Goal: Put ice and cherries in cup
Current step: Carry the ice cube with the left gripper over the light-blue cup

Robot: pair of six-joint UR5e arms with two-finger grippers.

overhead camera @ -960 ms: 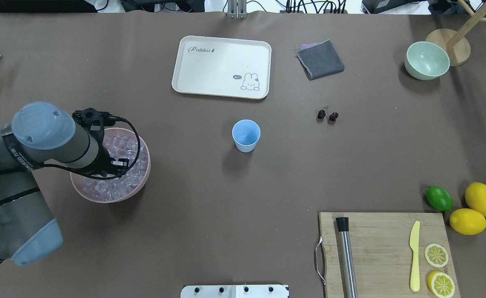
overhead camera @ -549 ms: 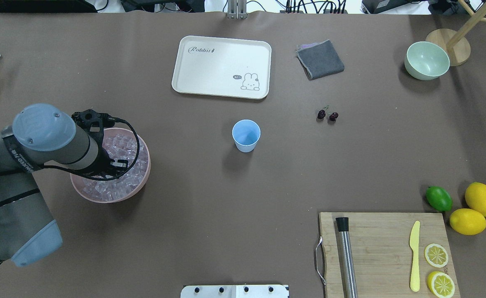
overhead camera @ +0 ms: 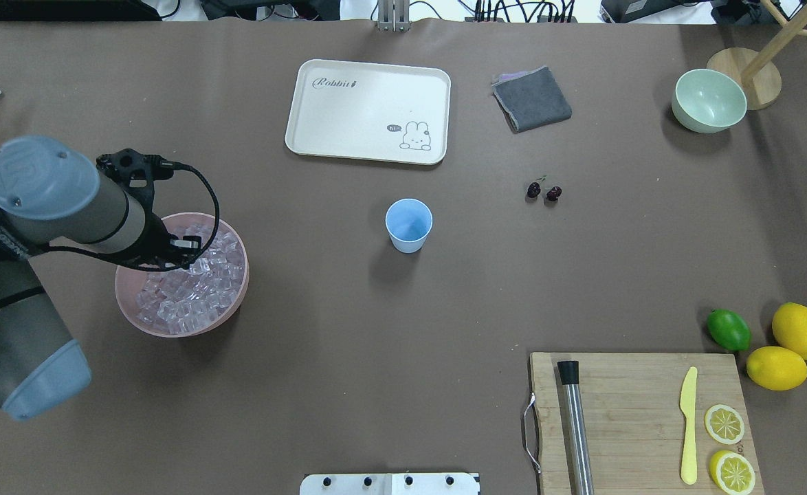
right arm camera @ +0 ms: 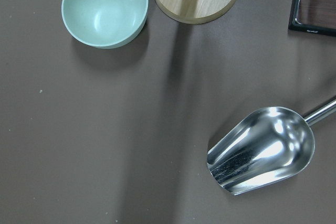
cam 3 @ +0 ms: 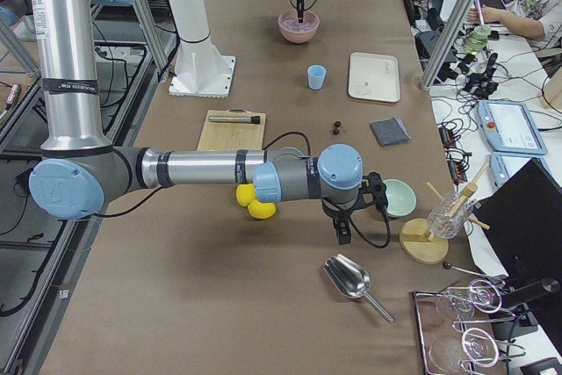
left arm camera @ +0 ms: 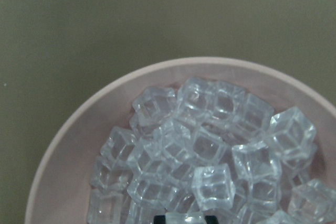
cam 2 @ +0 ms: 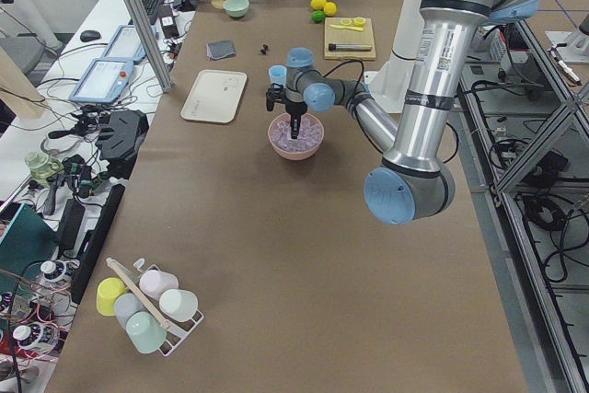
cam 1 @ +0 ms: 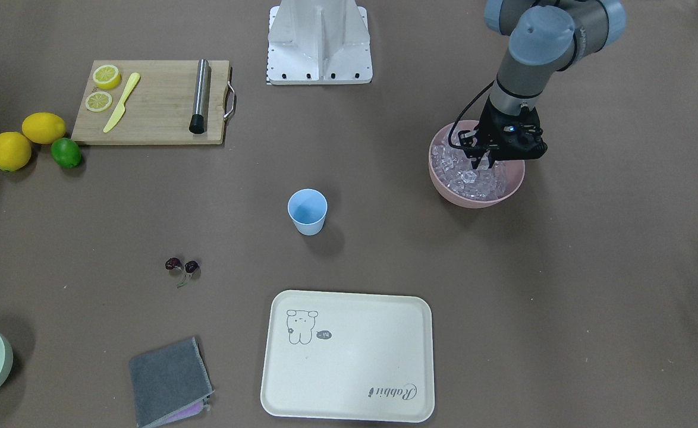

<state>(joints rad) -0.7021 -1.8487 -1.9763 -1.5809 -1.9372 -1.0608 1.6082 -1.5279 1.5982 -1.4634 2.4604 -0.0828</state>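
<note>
The light-blue cup (overhead camera: 409,223) stands upright at the table's middle, also in the front-facing view (cam 1: 307,209). The cherries (overhead camera: 544,192) lie on the table to its right. Ice (overhead camera: 190,289) fills a pink bowl (overhead camera: 128,313) at the left. My left gripper (cam 1: 483,166) points straight down just over the ice heap. In the left wrist view its dark fingertips (left arm camera: 158,217) are shut on one ice cube (left arm camera: 185,219) at the frame's bottom edge. My right gripper (cam 3: 342,236) shows only in the exterior right view, hanging over the table by a metal scoop (right arm camera: 262,148). I cannot tell whether it is open or shut.
A cream tray (overhead camera: 368,110) and a grey cloth (overhead camera: 531,98) lie at the back. A pale-green bowl (overhead camera: 709,100) and a wooden stand (overhead camera: 744,75) are at the back right. A cutting board (overhead camera: 640,412) with muddler, knife and lemon slices, a lime (overhead camera: 728,329) and lemons (overhead camera: 799,330) are at the front right.
My left arm has risen and drawn back toward the view's upper left, lifting the gripper out of the ice heap. The cup and the cherries have not moved.
</note>
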